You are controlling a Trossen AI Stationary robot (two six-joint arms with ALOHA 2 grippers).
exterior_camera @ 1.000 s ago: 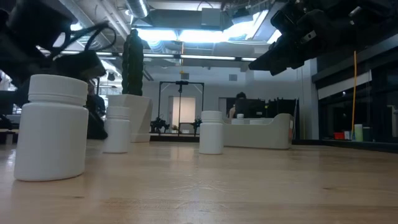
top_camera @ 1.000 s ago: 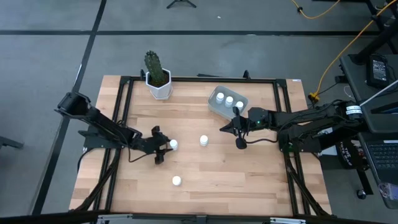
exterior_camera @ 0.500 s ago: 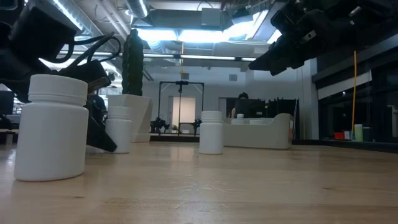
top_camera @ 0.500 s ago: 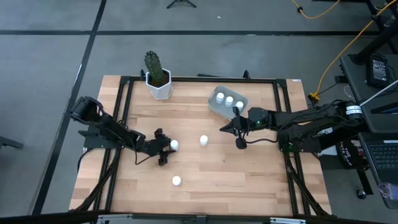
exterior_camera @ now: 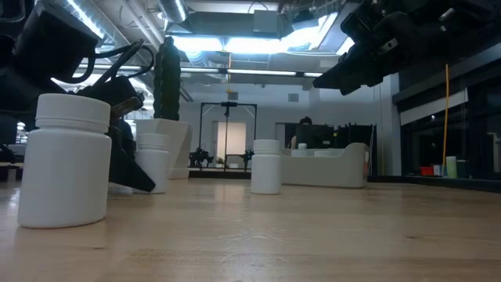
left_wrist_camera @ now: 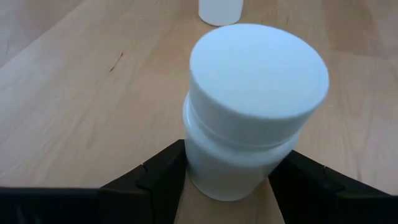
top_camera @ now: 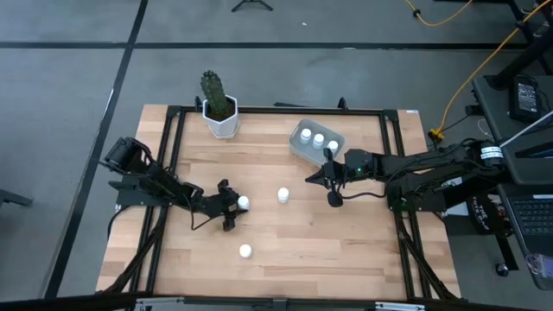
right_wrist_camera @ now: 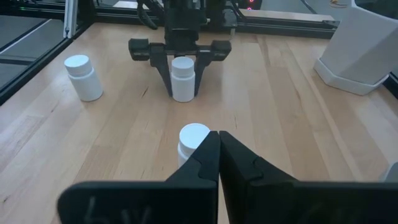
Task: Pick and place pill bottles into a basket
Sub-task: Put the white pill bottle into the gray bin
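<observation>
A small white cylindrical plastic pill bottle (left_wrist_camera: 252, 118) stands upright between the left gripper's (top_camera: 233, 207) wide-spread dark fingers (left_wrist_camera: 152, 180); the right gripper (right_wrist_camera: 217, 152), pressed closed, hovers empty near the table's middle.

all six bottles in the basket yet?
No. The basket holds only three pill bottles; three more still stand on the table, one of them between the left gripper's fingers.
</observation>
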